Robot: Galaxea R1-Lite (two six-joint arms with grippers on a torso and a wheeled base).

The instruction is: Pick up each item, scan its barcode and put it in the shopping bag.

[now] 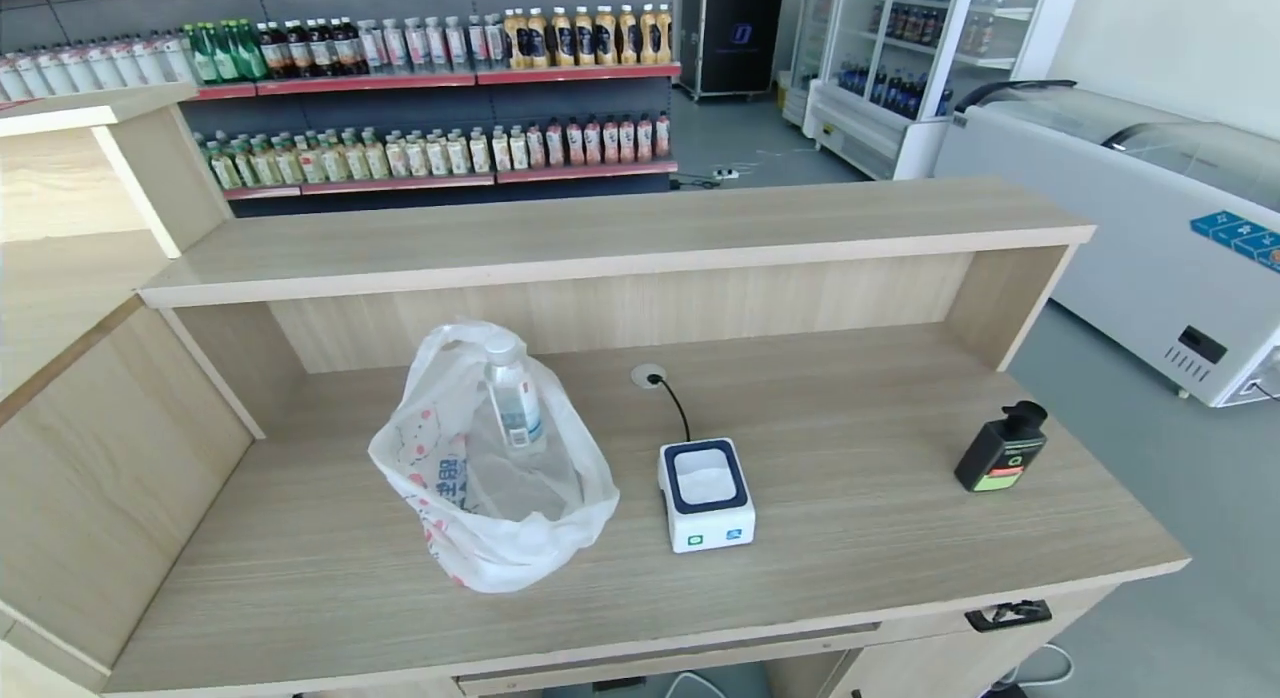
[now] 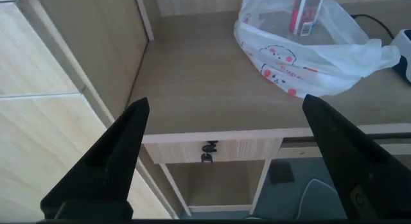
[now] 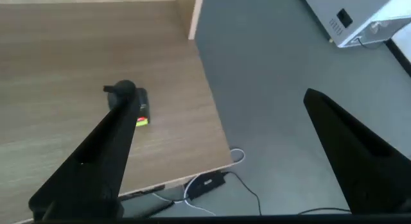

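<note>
White printed shopping bag (image 1: 478, 546) holds a labelled bottle (image 1: 514, 398); left tool (image 2: 223, 102) and right tool (image 3: 218, 102) gape empty.

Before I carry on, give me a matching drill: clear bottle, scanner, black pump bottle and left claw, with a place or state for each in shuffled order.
Things
1. clear bottle
2. scanner
3. pump bottle
4. left claw

Places or states
A. open, holding nothing
B. standing on the right side of the counter, not bagged
C. upright inside the bag
D. mid-counter, with its cable running to the back

Pairs: 1-C, 2-D, 3-B, 4-A
</note>
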